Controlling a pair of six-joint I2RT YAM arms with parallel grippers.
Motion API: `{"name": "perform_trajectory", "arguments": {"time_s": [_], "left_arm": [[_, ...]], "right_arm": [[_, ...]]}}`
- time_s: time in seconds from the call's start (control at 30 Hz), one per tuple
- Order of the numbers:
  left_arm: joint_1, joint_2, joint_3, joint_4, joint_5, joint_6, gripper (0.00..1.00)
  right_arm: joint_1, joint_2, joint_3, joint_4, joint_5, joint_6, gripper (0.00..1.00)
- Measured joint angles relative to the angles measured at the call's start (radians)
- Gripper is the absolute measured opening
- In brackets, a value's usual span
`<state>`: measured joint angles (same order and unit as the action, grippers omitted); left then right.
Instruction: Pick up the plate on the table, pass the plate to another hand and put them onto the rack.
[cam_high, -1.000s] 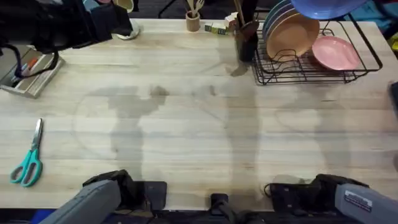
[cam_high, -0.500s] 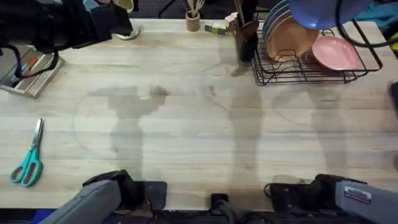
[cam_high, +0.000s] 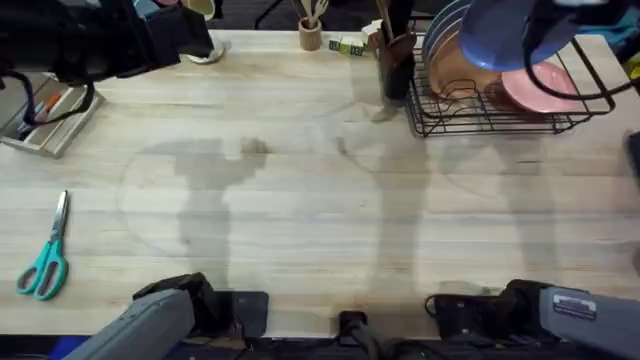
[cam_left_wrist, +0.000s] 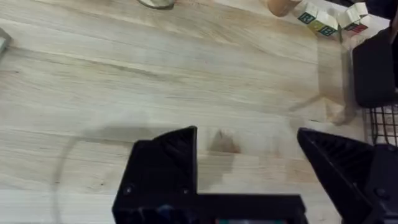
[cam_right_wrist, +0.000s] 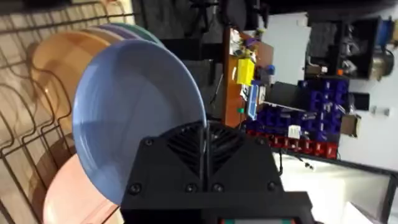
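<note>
Round, glossy periwinkle-blue plate: held on edge over the black wire dish rack, above the stacked plates. In the overhead view it sits at the rack's far end, overlapping the tan plate and the pink plate.

Right gripper: black fingers closed tight on the blue plate's rim, the two pads pressed together along the edge.

Left gripper: black fingers spread wide, nothing between them, hovering over bare table.

Light-wood butcher-block table: plank seams visible, arm shadows across the middle.

Rack contents: tan plate upright among the dividers; pink plate lying beside it toward the right end.

Other items: teal-handled scissors near the left edge; dark utensil holder just left of the rack; small wooden cup at the far edge; lettered blocks near it.
</note>
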<state>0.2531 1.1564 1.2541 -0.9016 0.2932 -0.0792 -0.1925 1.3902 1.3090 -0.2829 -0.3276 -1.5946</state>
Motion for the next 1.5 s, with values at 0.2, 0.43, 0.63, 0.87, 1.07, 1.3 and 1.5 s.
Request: {"name": "perform_trajectory", "arguments": {"time_s": [0.2,0.43,0.63,0.87,1.07,1.3,1.5], "left_arm": [[0.000,0.000,0.000,0.000,0.000,0.000,0.994],[0.000,0.000,0.000,0.000,0.000,0.000,0.993],[0.000,0.000,0.000,0.000,0.000,0.000,0.993],[0.000,0.000,0.000,0.000,0.000,0.000,0.993],[0.000,0.000,0.000,0.000,0.000,0.000,0.993],[0.000,0.000,0.000,0.000,0.000,0.000,0.993],[0.000,0.000,0.000,0.000,0.000,0.000,0.993]], "right_arm": [[0.000,0.072,0.000,0.013,-0.003,-0.075,0.028],[0.000,0.141,0.000,0.031,-0.002,-0.162,0.028],[0.000,0.188,0.000,0.067,-0.002,-0.194,0.028],[0.006,0.198,0.000,0.064,-0.002,-0.208,0.029],[0.013,0.212,0.000,0.008,-0.003,-0.222,0.028],[0.028,0.235,0.000,-0.076,-0.014,-0.225,0.028],[0.031,0.235,0.000,-0.093,-0.018,-0.232,0.032]]}}
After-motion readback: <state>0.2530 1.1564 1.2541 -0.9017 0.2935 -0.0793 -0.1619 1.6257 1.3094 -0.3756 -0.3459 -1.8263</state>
